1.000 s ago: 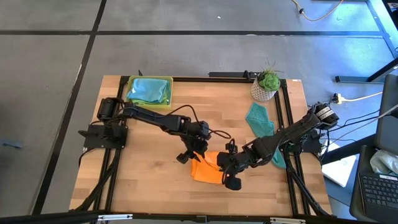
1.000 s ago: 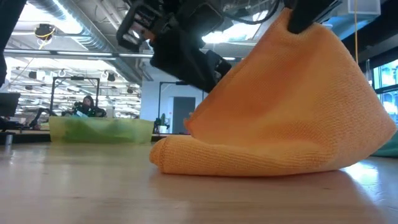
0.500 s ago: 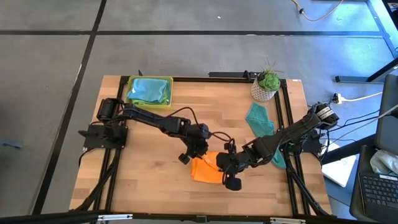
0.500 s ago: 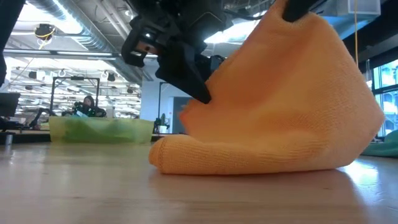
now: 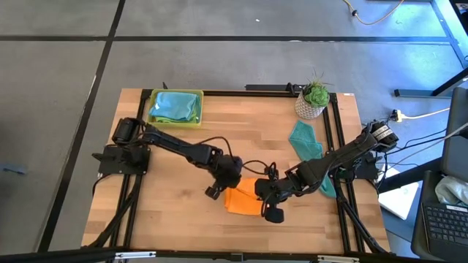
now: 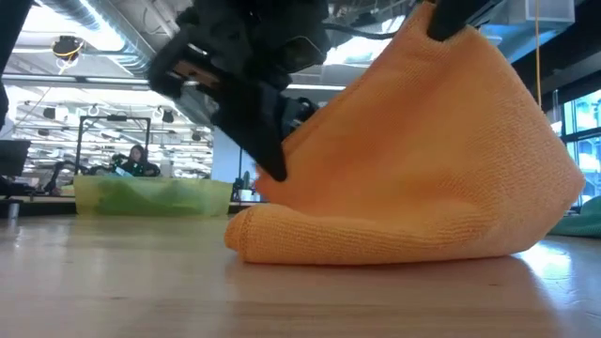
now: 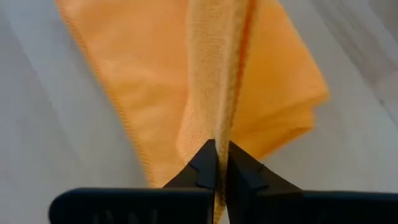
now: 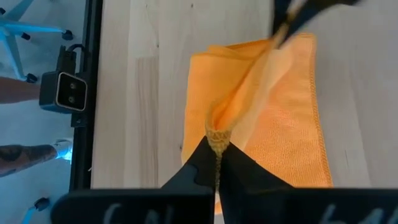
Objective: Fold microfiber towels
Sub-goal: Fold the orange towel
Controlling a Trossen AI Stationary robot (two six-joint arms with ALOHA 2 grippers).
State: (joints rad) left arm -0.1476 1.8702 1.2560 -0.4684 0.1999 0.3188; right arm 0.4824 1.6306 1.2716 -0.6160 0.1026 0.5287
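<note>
Left wrist view: left pincer (image 7: 216, 163) newly clamped on orange towel (image 7: 261, 93); right wrist view: right pincer (image 8: 216, 163) still pinching it.

We see the orange towel (image 5: 242, 199) on the table (image 5: 175, 212). Our left gripper (image 5: 224, 183) and right gripper (image 5: 264, 194) flank it.

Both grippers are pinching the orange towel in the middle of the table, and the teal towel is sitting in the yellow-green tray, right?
Not quite: the teal towel lies on the bare table near the potted plant, as the high view shows. The tray holds a light blue towel. The rest stands: the left gripper and right gripper are both shut on the orange towel.
</note>
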